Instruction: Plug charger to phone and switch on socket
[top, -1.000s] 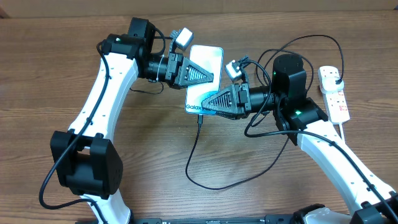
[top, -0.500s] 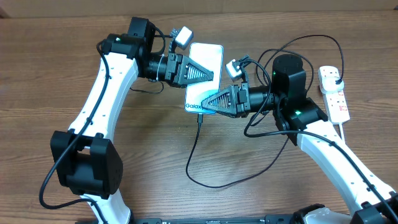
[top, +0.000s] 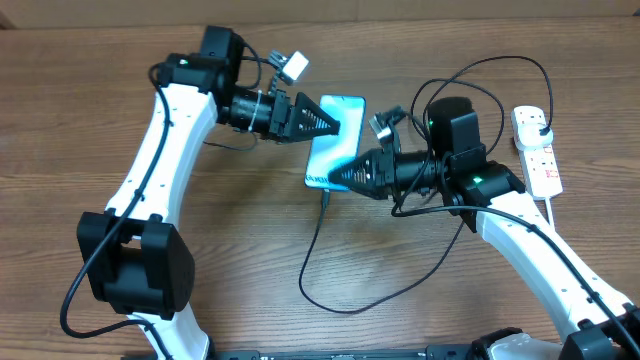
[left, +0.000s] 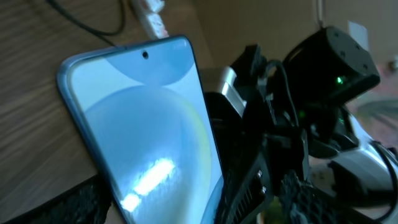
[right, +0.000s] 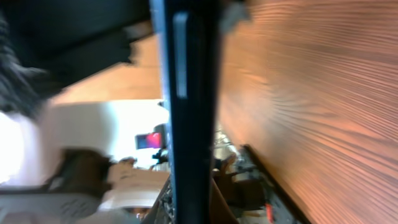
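Overhead — the phone (top: 338, 135) sits tilted mid-desk, with the right gripper (top: 338, 177) pinching its near end and the left gripper (top: 335, 122) at its left edge. The charger (top: 318, 235) loops nearer the front edge, and the socket (top: 541, 160) lies by the right edge. 
Left wrist — the fingers (left: 78, 202) are spread astride the screen. 
Right wrist — the phone's side edge sits between pressed jaws.

Overhead downward; wrists close (shared phone (top: 348, 140))

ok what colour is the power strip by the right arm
White with small red switches; the power strip shows best in the overhead view.
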